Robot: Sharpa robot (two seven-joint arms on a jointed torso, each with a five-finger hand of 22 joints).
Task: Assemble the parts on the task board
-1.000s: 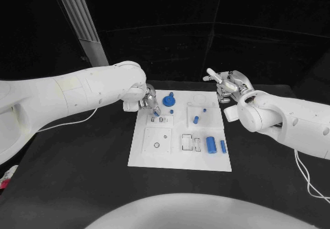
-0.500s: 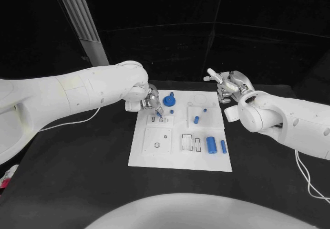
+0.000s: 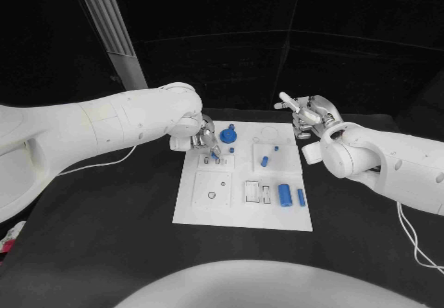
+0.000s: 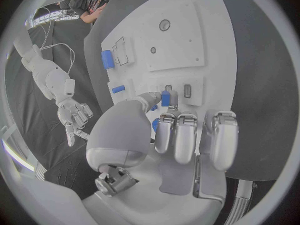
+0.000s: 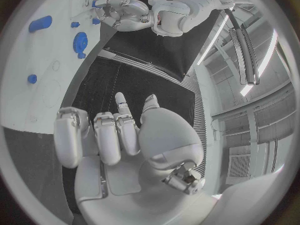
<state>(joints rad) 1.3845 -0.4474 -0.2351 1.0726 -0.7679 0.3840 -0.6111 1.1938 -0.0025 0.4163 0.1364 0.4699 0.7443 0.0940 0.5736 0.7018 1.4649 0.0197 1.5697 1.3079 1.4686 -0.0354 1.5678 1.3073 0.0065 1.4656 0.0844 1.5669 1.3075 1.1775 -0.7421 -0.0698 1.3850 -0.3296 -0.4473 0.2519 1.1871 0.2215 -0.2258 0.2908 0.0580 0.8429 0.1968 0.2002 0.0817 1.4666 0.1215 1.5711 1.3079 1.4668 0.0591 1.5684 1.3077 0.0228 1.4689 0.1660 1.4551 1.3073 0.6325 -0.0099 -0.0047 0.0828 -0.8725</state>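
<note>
Your left hand [image 3: 203, 138] sits over the far-left part of the task board [image 3: 242, 218], thumb and a finger pinching a small blue peg [image 4: 165, 98] just above the little slots there. Just beside it on the board stands the blue gear [image 3: 228, 135]; nearer the middle lies a short blue pin [image 3: 264, 161], and toward the near right edge lie two blue cylinders [image 3: 290, 194] side by side. Your right hand [image 3: 306, 115] hovers off the board's far-right corner above the table [image 3: 111, 224], fingers spread, holding nothing.
</note>
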